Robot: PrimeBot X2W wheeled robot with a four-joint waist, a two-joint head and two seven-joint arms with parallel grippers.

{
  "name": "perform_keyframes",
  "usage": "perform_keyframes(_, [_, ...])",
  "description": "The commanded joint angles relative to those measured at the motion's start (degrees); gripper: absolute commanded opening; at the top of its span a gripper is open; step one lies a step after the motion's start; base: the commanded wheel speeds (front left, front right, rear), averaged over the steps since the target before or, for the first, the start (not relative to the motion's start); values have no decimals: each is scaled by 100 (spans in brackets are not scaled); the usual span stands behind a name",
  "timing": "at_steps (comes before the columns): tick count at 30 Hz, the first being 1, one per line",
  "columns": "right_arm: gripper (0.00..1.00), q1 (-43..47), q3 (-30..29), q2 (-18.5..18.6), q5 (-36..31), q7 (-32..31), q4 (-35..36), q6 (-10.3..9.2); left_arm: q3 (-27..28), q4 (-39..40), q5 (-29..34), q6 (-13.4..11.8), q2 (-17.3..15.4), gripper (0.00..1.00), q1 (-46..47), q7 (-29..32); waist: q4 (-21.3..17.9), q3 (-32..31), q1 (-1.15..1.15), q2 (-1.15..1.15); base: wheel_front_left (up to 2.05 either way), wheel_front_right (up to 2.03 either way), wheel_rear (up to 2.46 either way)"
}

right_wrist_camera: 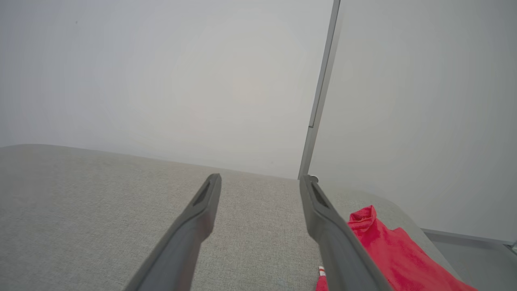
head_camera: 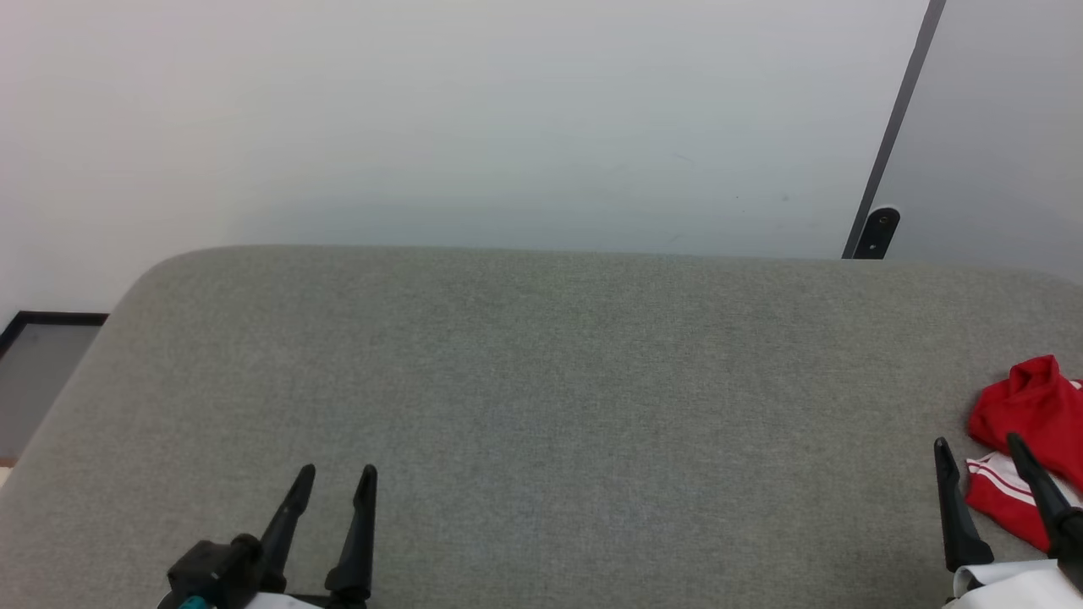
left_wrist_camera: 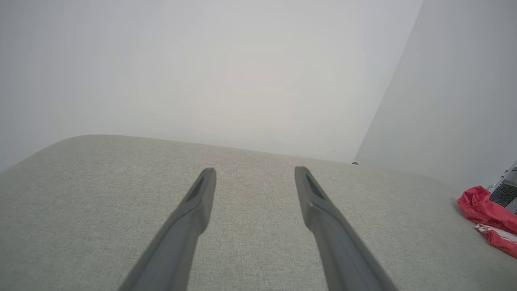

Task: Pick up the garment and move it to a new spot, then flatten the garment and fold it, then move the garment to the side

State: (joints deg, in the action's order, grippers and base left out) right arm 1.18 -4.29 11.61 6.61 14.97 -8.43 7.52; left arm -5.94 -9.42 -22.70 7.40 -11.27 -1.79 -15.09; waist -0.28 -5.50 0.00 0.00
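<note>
The garment (head_camera: 1028,423) is lying crumpled in a red heap at the far right of the grey fabric surface (head_camera: 541,381), near that surface's right edge, with a white patch crossed by red stripes showing at its near side. The right gripper (head_camera: 975,440) is hovering just before the heap with its two fingers spread wide and nothing between them. In the head view its outer finger is crossing in front of the red cloth, and whether it is touching the cloth cannot be told. In the right wrist view the garment is sitting to the right of that finger, partly hidden behind it, while the gap between the fingers is showing bare surface. The left gripper (head_camera: 337,470) is hanging over the near left part of the surface, well apart from the garment, its fingers likewise spread wide and holding nothing. A pale wall (head_camera: 423,127) is rising behind the surface, and a dark strip (head_camera: 897,118) is running slantwise down it at the right.
</note>
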Motion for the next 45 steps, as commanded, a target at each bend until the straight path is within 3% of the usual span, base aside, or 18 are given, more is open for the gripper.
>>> perform_keyframes(1, [100, -48, 11, -25, -9, 26, -37, -9, 0, 27, 27, 14, 5, 100, -67, -1, 2, 2, 0, 0, 0, 0, 0])
perform_keyframes(17, [100, 75, -2, -159, -13, 26, -180, -9, 56, 122, -33, 14, -11, 100, -82, -1, -13, 23, 0, 0, 0, 0, 0])
perform_keyframes(18, [0, 40, 4, -140, -6, 0, -178, 0, 58, 110, -8, 0, 8, 0, -50, 0, -13, 23, 0, 0, 0, 0, 0])
perform_keyframes(23, [0, 150, 13, -227, 90, -78, -435, 0, 37, -120, -94, -1, 94, 0, -195, 27, -12, 28, 0, 0, 0, 0, 0])
perform_keyframes(45, [0, -107, -51, -403, 2475, -654, -447, -1, 370, -208, -2032, 2, 290, 0, 101, 616, -5, 124, 0, 0, 0, 0, 0])
